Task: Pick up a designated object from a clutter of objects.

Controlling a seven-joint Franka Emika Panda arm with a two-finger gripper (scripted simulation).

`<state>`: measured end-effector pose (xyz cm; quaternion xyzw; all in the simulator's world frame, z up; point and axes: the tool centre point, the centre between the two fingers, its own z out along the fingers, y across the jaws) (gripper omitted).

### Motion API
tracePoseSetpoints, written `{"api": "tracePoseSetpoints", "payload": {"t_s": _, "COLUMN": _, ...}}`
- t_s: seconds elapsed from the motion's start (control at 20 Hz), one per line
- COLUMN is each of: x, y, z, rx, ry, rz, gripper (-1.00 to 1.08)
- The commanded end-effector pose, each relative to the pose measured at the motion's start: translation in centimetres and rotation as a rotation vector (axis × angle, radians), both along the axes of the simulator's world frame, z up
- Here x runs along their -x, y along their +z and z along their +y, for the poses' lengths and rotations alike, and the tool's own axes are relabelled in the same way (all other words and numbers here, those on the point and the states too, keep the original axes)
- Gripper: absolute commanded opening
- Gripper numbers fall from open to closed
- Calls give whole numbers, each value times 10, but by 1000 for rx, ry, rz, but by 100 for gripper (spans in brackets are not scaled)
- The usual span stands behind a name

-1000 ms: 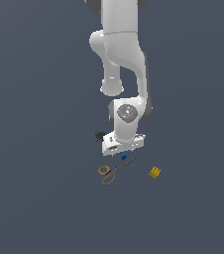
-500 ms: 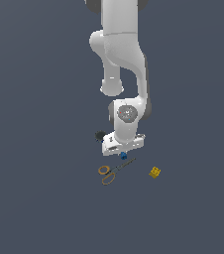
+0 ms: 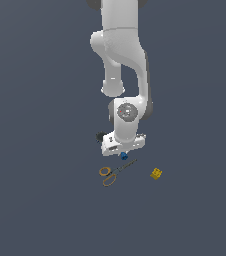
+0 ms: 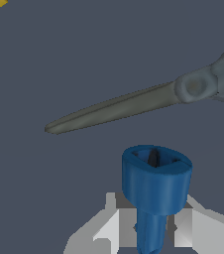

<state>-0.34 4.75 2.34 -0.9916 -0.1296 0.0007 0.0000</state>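
Reaching down from the top of the exterior view, the white Panda arm (image 3: 120, 55) is bending at its elbow and pointing its wrist almost straight down at the dark grey floor (image 3: 45, 200).

Gripper (image 3: 123, 151): hanging low over the clutter, its pale fingers (image 4: 115, 223) closing in on either side of the narrow stem of the blue cone (image 4: 156, 186) and pinching it, as the wrist view is showing.

Scissors (image 3: 116, 171): lying flat just below the gripper in the exterior view, orange handles toward the exterior view's left, grey blades (image 4: 129, 105) closed and running past the cone without touching it.

Blue cone, designated item: sitting between the fingertips, wide round end with its dark recess facing toward the wrist camera; in the exterior view only a small blue spot is peeking out under the gripper.

Yellow block (image 3: 156, 173): resting to the exterior view's right of the scissors, apart from them.

Dark grey knob (image 3: 100, 136): showing beside the gripper body on the exterior view's left, partly hidden.
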Motion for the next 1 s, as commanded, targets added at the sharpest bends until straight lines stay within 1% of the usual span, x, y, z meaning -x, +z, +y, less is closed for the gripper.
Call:
{"api": "tracePoseSetpoints", "payload": {"t_s": 0.0, "x": -2, "y": 10, "z": -4, "rx": 0, "ry": 0, "rz": -1, "gripper": -100}}
{"api": "tracePoseSetpoints", "payload": {"t_s": 0.2, "x": -5, "y": 35, "z": -14, "rx": 0, "ry": 0, "rz": -1, "gripper": -100}}
{"api": "tracePoseSetpoints", "payload": {"t_s": 0.4, "x": -9, "y": 68, "z": -28, "rx": 0, "ry": 0, "rz": -1, "gripper": -100}}
{"api": "tracePoseSetpoints", "payload": {"t_s": 0.95, "x": -24, "y": 183, "z": -74, "rx": -2, "ry": 0, "rz": -1, "gripper": -100}}
